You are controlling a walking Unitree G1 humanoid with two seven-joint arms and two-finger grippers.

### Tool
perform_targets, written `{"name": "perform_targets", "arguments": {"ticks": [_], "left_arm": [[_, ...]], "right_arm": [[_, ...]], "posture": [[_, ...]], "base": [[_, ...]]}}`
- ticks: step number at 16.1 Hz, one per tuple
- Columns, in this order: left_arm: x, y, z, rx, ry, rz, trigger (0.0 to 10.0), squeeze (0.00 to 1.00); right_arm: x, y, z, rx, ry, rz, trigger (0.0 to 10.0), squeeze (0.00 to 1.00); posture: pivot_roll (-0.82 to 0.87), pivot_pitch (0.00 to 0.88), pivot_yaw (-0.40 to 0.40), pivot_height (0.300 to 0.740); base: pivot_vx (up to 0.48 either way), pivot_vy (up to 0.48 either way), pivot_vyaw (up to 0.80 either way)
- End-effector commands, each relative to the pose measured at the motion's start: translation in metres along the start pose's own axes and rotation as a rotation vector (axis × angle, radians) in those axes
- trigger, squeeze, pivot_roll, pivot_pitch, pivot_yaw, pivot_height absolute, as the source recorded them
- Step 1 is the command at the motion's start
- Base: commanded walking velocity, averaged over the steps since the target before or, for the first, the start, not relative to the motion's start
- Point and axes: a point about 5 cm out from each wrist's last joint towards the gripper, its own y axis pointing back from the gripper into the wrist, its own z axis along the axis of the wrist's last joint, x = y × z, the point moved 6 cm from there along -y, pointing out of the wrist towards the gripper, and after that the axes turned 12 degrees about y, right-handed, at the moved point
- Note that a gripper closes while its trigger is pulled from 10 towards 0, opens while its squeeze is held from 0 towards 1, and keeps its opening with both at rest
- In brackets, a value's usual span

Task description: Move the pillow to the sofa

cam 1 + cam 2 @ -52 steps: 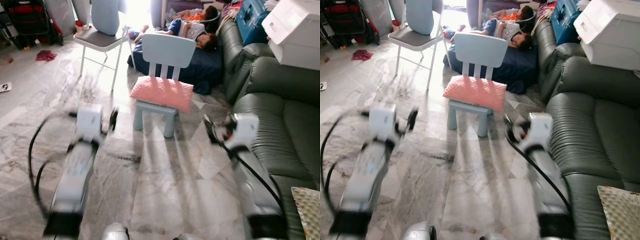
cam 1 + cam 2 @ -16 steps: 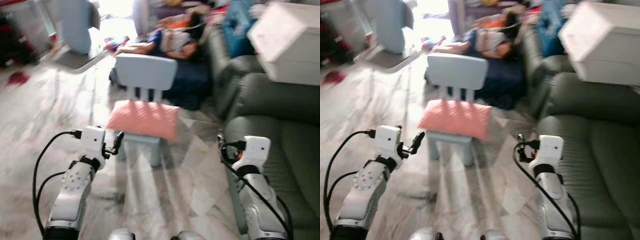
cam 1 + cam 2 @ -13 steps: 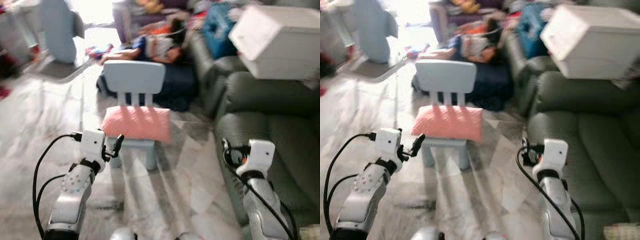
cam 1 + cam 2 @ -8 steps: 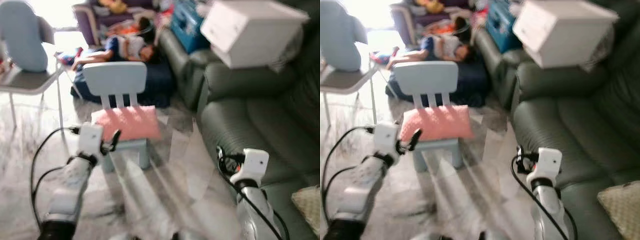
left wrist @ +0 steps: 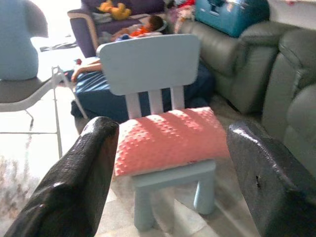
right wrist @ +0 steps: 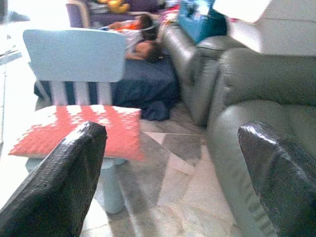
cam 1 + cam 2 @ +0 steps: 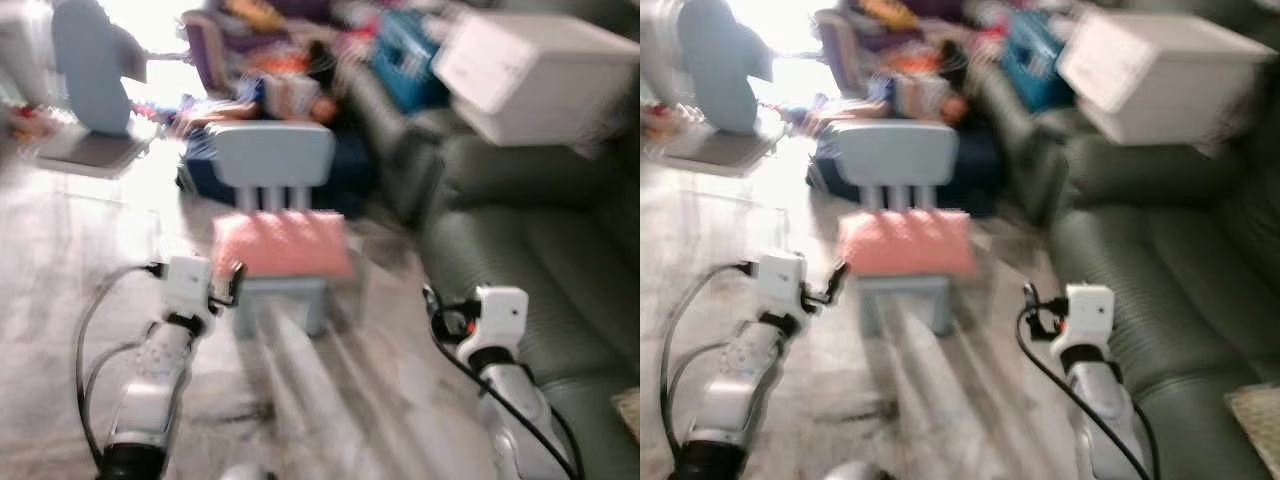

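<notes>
Though head views blur, pillow [image 5: 165, 138] sits on chair [image 5: 150, 66].

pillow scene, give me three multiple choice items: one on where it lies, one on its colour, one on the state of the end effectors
1. Where does the pillow lie?
A. on the sofa
B. on the small chair's seat
C. on the floor

2. What colour is the pillow?
A. green
B. white
C. pink

3. How do the end effectors stand?
A. both open and empty
B. left shut on the pillow
C. both shut on the chair

Answers:
1 B, the pillow rests on the seat of the small chair, not on the sofa.
2 C, it is pink in every view.
3 A, the left end effector and the right end effector each show two spread fingers with nothing between them.
</notes>
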Motion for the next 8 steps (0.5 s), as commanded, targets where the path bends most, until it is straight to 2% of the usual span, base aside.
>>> {"name": "perform_targets", "arguments": {"ticks": [1,8], "left_arm": [[0.0045,-0.0013,0.0024,-0.006,-0.011,0.013,10.0,0.0],[-0.0015,-0.0053,0.0032,-0.015,-0.036,0.01,10.0,0.0]], "right_arm": [[-0.001,-0.0061,0.0113,-0.038,-0.007,-0.004,10.0,0.0],[-0.0036,-0.009,0.0134,-0.047,0.009,-0.009,10.0,0.0]], "posture": [[-0.05,0.0,-0.038,0.74],[-0.07,0.0,-0.027,0.74]], "base": [[0.45,0.0,0.45],[0.453,0.0,0.0]]}}
